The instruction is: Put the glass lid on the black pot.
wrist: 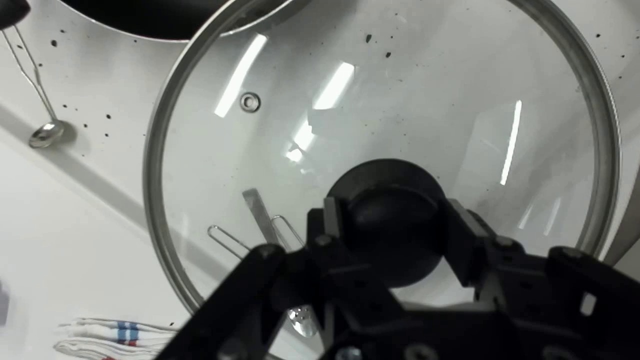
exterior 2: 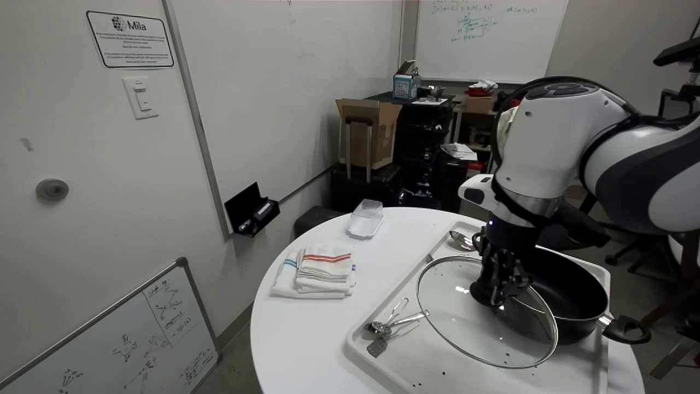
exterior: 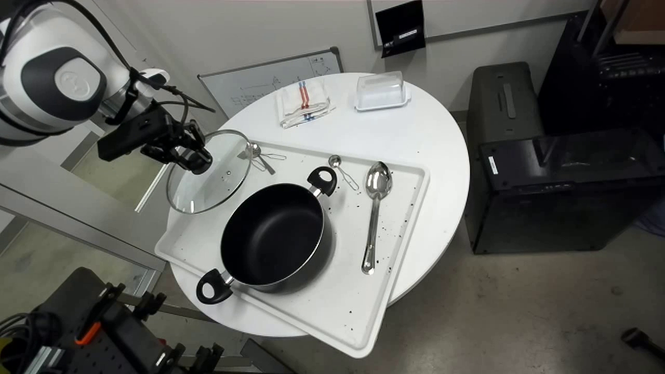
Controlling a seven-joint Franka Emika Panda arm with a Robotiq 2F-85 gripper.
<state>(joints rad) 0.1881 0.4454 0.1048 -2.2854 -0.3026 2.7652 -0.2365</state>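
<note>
My gripper (exterior: 195, 148) is shut on the dark knob of the glass lid (exterior: 224, 179). In the wrist view, the fingers (wrist: 394, 225) press on both sides of the round black knob, and the clear lid (wrist: 400, 120) spreads out beyond it. The lid also shows in an exterior view (exterior 2: 465, 325). It is tilted, held up beside the pot, above the tray's edge. The black pot (exterior: 273, 236) stands uncovered on the tray with its dark inside showing. In an exterior view, the arm partly hides the pot (exterior 2: 571, 290). Part of its rim (wrist: 165, 40) shows in the wrist view.
The white tray (exterior: 332, 322) lies on a round white table (exterior: 441, 156). A large metal spoon (exterior: 375, 208) and a small spoon (exterior: 335, 162) lie on it. Small utensils (exterior 2: 383, 328) lie near its edge. Folded towels (exterior 2: 322, 271) and a clear-lidded dish (exterior: 382, 91) stand behind.
</note>
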